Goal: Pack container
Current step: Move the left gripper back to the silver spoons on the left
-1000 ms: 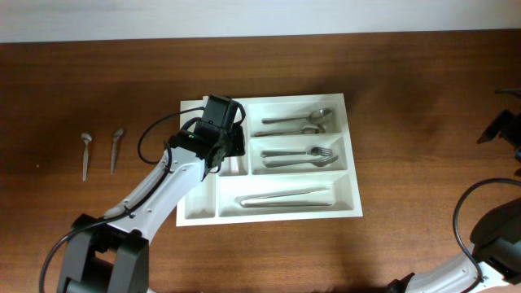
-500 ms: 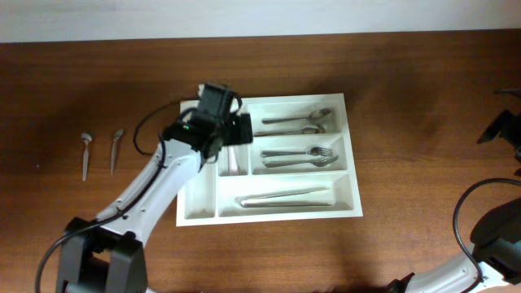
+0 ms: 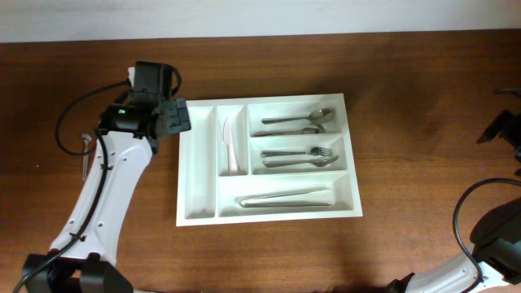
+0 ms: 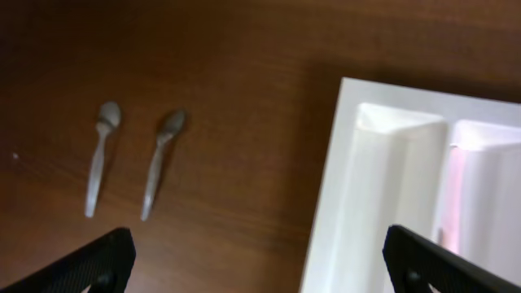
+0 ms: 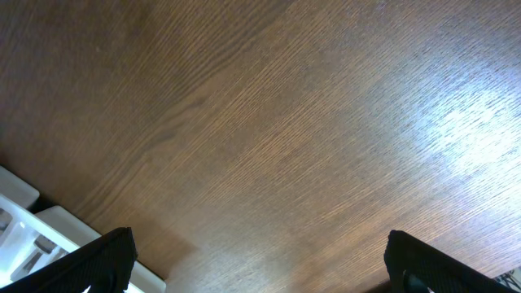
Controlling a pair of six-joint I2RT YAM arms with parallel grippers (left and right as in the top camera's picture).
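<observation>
Overhead, the container [image 3: 189,213] sat mid-counter [image 3: 407,98], a white plastic knife [image 3: 230,146] in one narrow slot and metal cutlery in the wide ones. The step in hand looked to be fetching the nearer small spoon [image 4: 159,159], lying beside a second spoon [image 4: 99,155] well left of the tray: centre over its handle, jaws set across it, and descend squarely. The left pincer [image 3: 172,118] hovered between tray and spoons, spread wide, holding nothing; the right pincer [image 5: 260,260] gaped empty over bare wood.
</observation>
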